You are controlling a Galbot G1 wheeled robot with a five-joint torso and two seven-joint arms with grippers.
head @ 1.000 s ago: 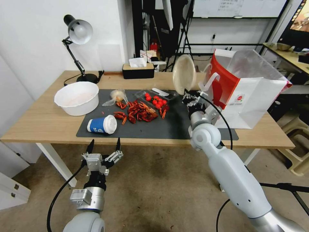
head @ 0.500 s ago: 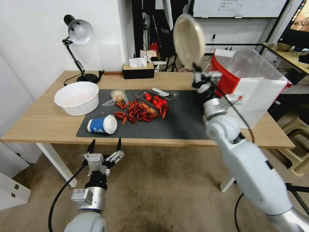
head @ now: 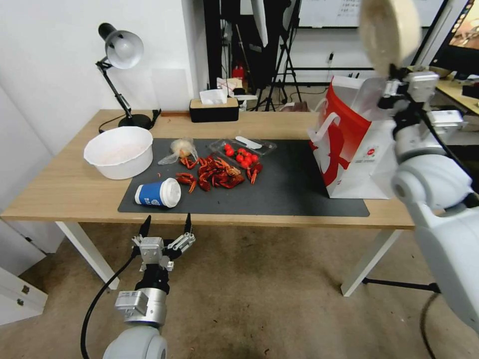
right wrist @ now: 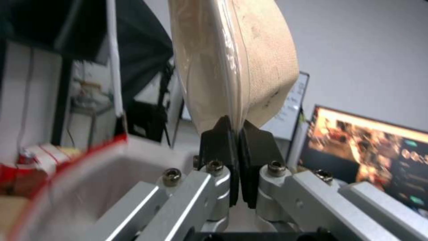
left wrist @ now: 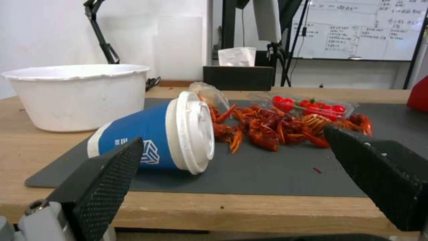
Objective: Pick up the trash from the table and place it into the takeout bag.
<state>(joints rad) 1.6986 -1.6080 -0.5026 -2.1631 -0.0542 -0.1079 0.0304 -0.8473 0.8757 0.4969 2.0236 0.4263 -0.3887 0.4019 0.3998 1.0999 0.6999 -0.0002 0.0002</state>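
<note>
Head view: I have the right gripper (head: 394, 75) raised above the open mouth of the takeout bag (head: 354, 149), which stands upright at the right end of the table (head: 60, 189). Its jaws are clamped on the rim of the beige lidded bowl (head: 389, 30), held on edge high over the bag; the right wrist view confirms the pads (right wrist: 223, 140) pinching the rim of the bowl (right wrist: 232, 60), with the bag's interior (right wrist: 89, 174) below.

The bowl is not yet in the bag. On the mat (head: 289, 184), the blue-and-white paper cup (head: 157, 193) lies on its side and the small clear plastic bag (head: 179, 149) sits beside the crayfish shells (head: 217, 172). I judge the job partly done, several items remaining.

The left gripper (head: 164, 234) hangs just in front of the table's near edge, jaws spread and holding nothing, facing the cup (left wrist: 151, 140).
</note>
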